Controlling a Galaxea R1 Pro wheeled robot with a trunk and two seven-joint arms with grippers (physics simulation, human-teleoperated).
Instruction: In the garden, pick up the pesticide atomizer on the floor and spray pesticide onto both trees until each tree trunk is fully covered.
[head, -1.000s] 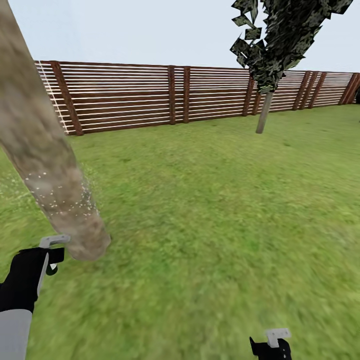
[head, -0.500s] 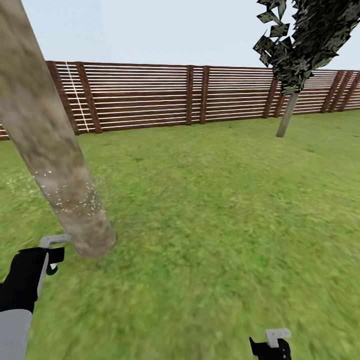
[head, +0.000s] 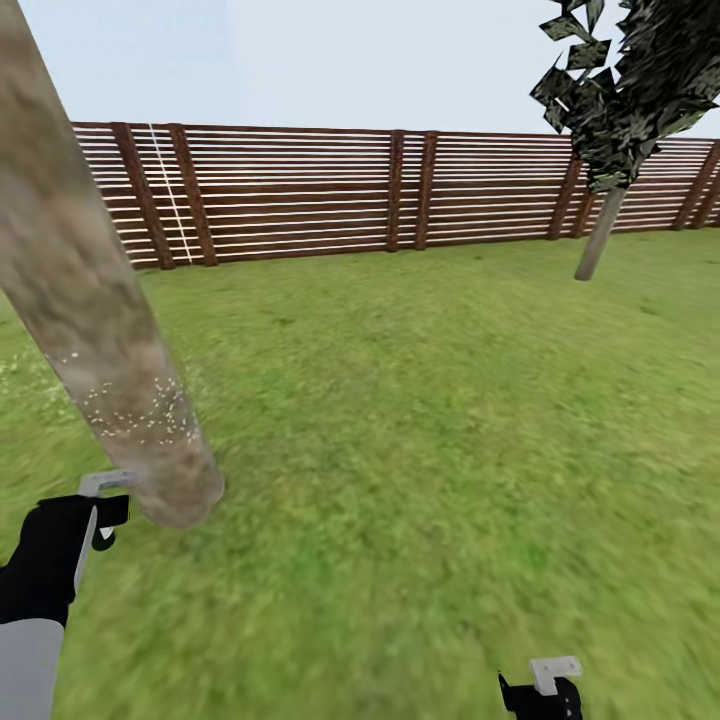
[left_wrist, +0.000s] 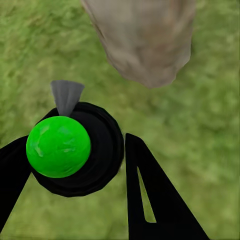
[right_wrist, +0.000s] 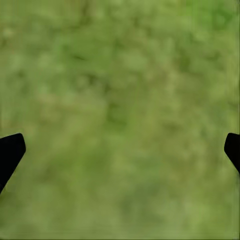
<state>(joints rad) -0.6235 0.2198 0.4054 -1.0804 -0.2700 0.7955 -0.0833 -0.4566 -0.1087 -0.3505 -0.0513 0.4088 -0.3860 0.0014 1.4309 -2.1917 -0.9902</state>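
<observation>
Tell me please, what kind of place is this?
Most likely a fenced garden or backyard, rendered in a simulator. Green grass covers the ground, a brown slatted wooden fence closes the far side, and two trees stand on the lawn: a thick trunk close by and a leafy tree near the fence.

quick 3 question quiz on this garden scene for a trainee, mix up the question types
1. True or false: the left tool is shut on the spray bottle.
2. What do the white specks sit on? A) the near tree trunk B) the fence C) the far tree
3. Fill in: the right tool is open over bare ____.

Key: 1 true; 2 A; 3 grass.
</observation>
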